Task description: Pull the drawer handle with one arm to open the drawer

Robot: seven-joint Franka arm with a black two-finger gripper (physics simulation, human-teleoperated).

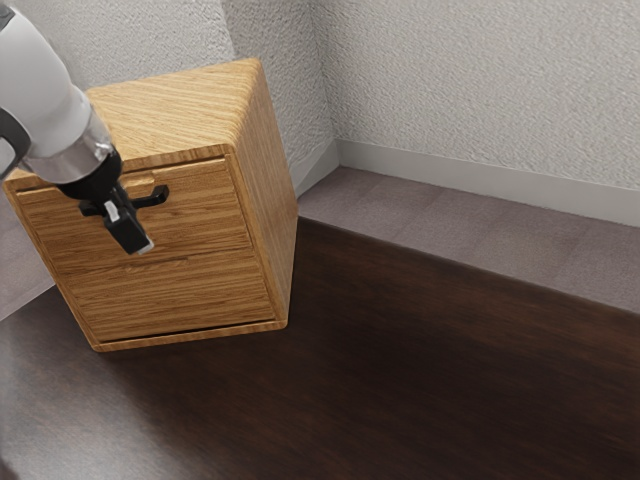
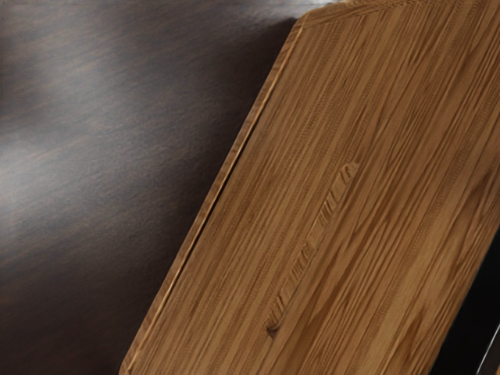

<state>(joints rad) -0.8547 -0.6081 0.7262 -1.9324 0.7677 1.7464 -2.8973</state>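
Your pincer sits just under the handle; open or closed, I cannot tell. Pulling now may catch nothing.

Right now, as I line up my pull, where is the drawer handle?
In the exterior view's upper left, the drawer handle sits on the top drawer front of the cabinet, partly hidden by the gripper.
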